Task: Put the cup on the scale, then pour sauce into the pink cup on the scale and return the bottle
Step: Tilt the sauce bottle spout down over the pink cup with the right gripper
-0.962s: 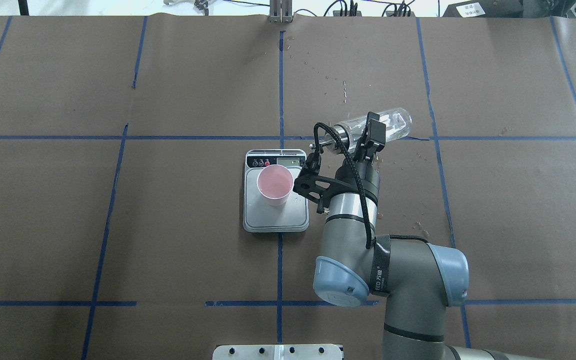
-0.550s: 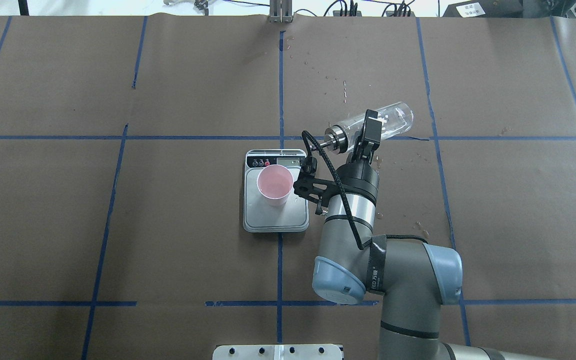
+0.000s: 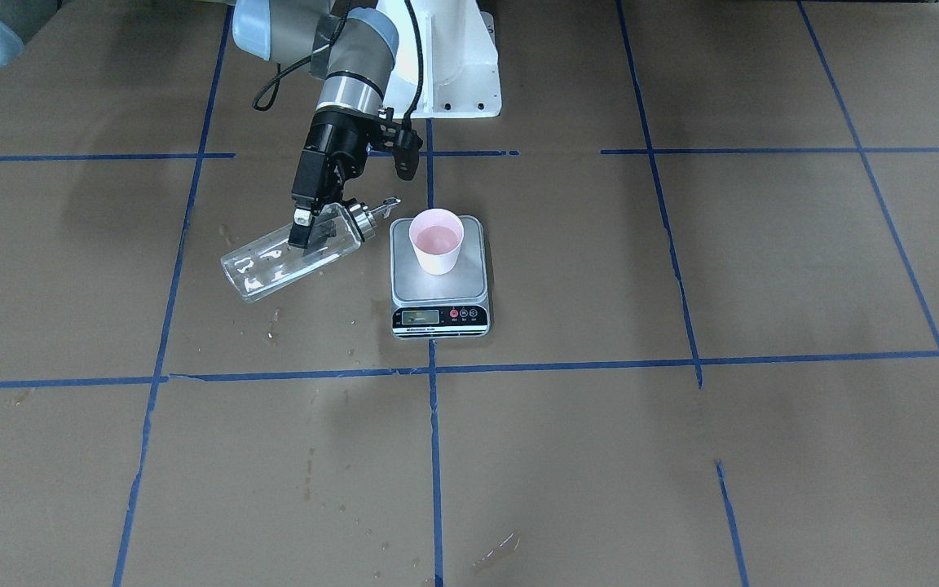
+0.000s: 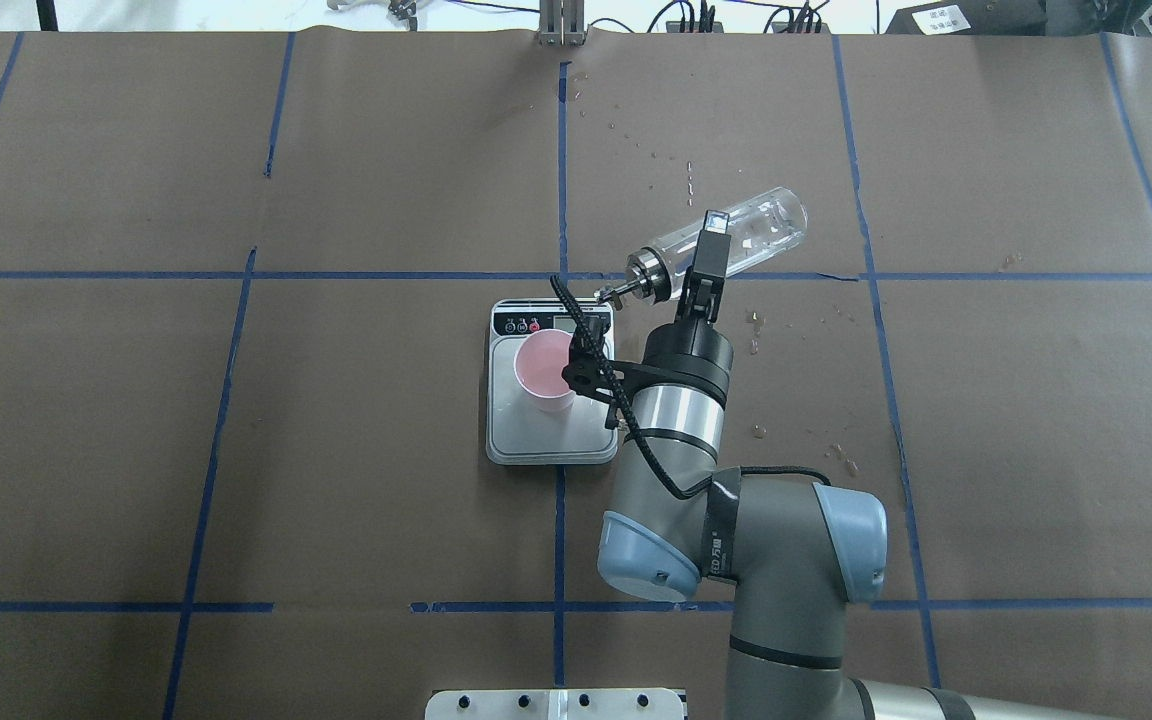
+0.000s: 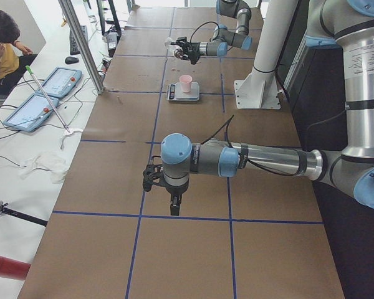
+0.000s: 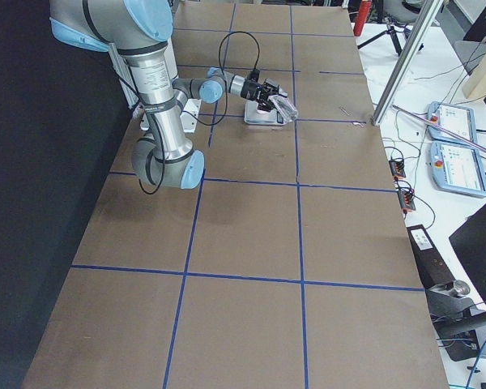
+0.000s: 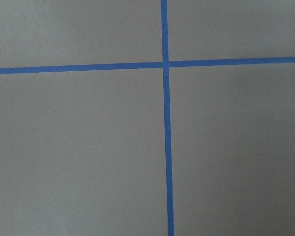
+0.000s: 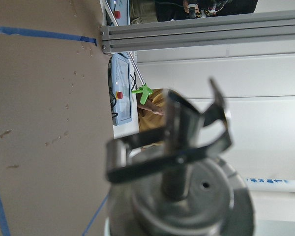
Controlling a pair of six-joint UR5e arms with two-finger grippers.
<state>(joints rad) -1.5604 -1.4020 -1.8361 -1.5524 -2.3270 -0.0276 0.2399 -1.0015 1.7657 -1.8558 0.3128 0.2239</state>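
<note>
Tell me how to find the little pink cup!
Look at the big brown table with blue lines. Near its middle sits a flat silver scale, and the cup stands on top. It is the only pink thing; the bottle nearby is clear glass.

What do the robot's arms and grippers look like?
Both arms are round silver-grey metal tubes with pale blue caps at the joints. The right arm wears a black band with white lettering, and a black cable loops along it to a black bracket. The right gripper is black with two slim fingers. The left arm ends in a small black left gripper.
</note>
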